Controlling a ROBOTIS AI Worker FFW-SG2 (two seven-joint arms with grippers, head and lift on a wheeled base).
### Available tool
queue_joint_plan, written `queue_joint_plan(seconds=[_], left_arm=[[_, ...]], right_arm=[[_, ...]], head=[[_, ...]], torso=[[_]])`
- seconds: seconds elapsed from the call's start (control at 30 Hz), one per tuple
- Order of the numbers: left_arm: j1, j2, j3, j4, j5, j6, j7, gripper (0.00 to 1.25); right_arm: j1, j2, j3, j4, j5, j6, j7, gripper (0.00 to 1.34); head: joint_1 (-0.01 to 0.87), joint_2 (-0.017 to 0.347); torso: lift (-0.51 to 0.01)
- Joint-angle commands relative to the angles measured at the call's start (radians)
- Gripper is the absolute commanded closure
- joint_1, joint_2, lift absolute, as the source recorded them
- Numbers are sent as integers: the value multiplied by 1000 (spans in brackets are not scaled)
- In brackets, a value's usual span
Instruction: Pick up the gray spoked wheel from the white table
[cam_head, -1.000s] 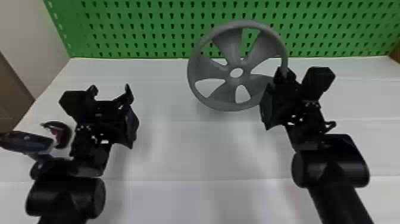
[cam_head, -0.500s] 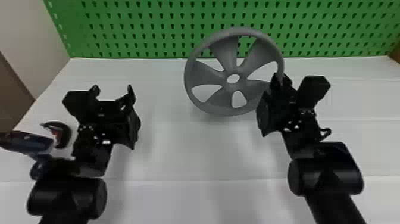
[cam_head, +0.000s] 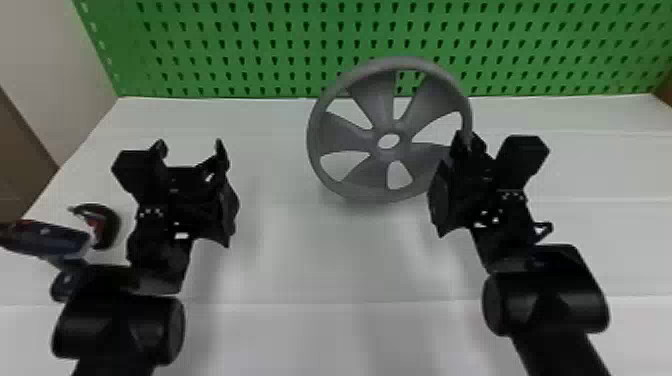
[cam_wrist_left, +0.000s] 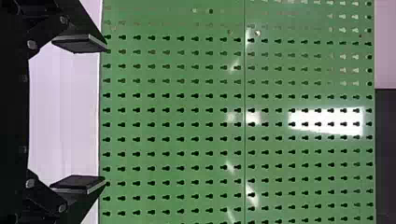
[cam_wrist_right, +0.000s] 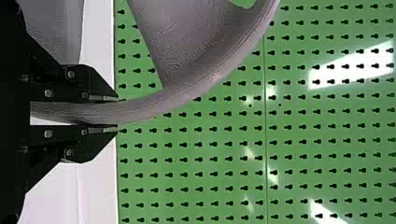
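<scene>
Head view has my right gripper (cam_head: 468, 140) holding the gray spoked wheel (cam_head: 367, 141); its jaws clamp the rim. My left gripper (cam_head: 190, 146) has its jaws apart.

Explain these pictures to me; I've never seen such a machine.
This is a robot with two black arms. One picture comes from its head, looking forward and down; the other two come from its wrists, turned sideways. Its right gripper is closed on the rim of the gray spoked wheel. The left gripper is open, holding nothing. On the white table, beside the left arm, are a curved dark thing and a dark blue one, both unclear. Behind stands a green pegboard.
</scene>
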Motion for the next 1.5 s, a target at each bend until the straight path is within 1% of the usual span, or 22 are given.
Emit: queue_joint_plan(seconds=[0.0, 0.13, 1.17, 1.47], left_arm=[[-1, -8, 8, -2, -3, 1, 0, 265], [-1, -10, 8, -5, -6, 1, 0, 265], [1, -11, 7, -8, -2, 1, 0, 266], [6, -11, 8, -8, -2, 1, 0, 266]], right_arm=[[0, 0, 1, 0, -1, 4, 0, 1061], [-3, -3, 3, 0, -4, 6, 0, 1061], [-8, -2, 6, -8, -12, 20, 0, 1061], [-9, -6, 7, -8, -23, 32, 0, 1061]], head=[[770, 44], [770, 44], [770, 44], [770, 44]], torso=[[-98], [-98], [-98], [-98]])
